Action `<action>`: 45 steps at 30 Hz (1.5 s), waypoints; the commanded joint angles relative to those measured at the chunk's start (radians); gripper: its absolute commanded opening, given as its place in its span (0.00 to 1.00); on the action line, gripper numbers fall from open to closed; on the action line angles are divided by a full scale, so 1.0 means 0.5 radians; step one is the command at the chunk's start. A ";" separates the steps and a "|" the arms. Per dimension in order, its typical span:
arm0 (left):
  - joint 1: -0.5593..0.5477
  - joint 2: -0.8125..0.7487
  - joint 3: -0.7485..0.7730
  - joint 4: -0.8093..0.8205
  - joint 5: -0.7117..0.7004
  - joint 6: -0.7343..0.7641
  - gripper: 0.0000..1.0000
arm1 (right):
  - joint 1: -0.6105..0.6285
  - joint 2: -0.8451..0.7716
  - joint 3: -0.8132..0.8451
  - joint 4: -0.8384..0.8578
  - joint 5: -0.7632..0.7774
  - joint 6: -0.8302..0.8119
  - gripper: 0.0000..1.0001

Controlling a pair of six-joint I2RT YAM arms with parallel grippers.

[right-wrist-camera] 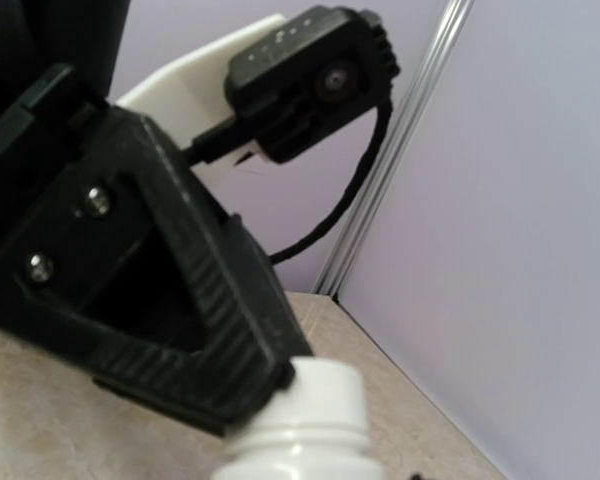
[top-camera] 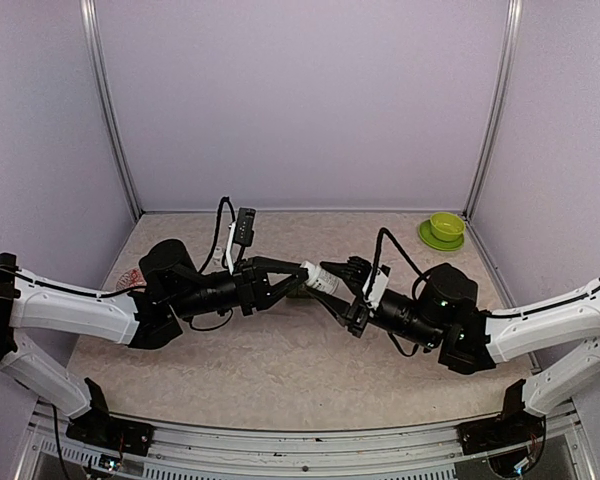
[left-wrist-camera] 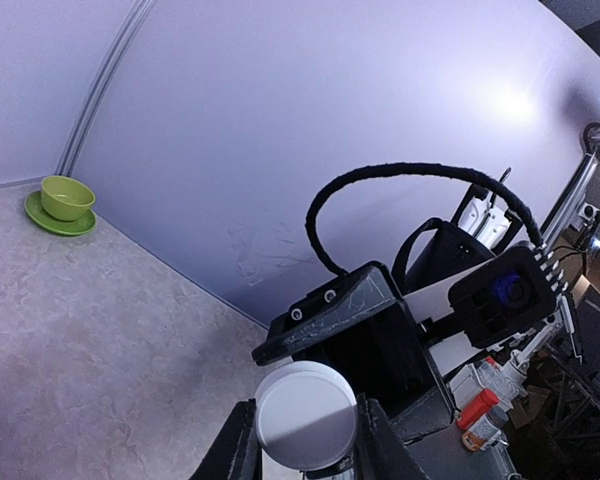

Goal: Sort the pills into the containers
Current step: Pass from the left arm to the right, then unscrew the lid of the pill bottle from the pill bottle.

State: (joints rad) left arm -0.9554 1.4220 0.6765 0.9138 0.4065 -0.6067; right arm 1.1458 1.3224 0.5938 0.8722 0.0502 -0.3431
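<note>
A white pill bottle (top-camera: 318, 277) hangs sideways over the middle of the table, between my two grippers. My left gripper (top-camera: 300, 273) is shut on its capped end. In the left wrist view the round white cap (left-wrist-camera: 306, 415) fills the space between the two black fingers (left-wrist-camera: 236, 448). My right gripper (top-camera: 340, 282) reaches the bottle's other end. The right wrist view shows only the bottle's neck and cap (right-wrist-camera: 318, 400) against the left gripper's finger (right-wrist-camera: 180, 330), and my own fingers are out of frame. A dark green bit, perhaps the containers (top-camera: 299, 291), peeks out beneath the bottle. No pills show.
A lime-green bowl (top-camera: 446, 225) on its saucer stands in the far right corner, also seen in the left wrist view (left-wrist-camera: 67, 197). A small red-printed item (top-camera: 130, 278) lies at the table's left edge. Purple walls and metal posts close in the table.
</note>
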 commanded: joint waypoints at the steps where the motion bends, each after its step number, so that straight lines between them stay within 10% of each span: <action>1: -0.007 0.006 -0.018 0.099 0.000 -0.023 0.03 | 0.031 0.019 0.051 -0.005 0.023 0.011 0.45; 15: -0.007 0.039 -0.024 0.108 -0.003 -0.040 0.06 | 0.037 -0.003 0.038 0.006 0.024 0.020 0.25; 22: -0.005 -0.035 -0.069 0.006 -0.052 0.096 0.69 | 0.037 -0.084 0.061 -0.121 -0.023 0.132 0.24; 29: 0.006 -0.273 -0.147 -0.251 -0.168 0.560 0.98 | 0.034 -0.205 0.108 -0.438 -0.172 0.352 0.21; 45: -0.022 -0.370 -0.072 -0.440 0.330 1.332 0.98 | -0.121 -0.292 0.195 -0.692 -1.053 0.941 0.23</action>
State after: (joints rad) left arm -0.9554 1.2289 0.5690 0.7597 0.4503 -0.0410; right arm 1.1267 1.1976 0.6521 0.5549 -0.2916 0.0269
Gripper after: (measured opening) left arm 0.987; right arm 0.329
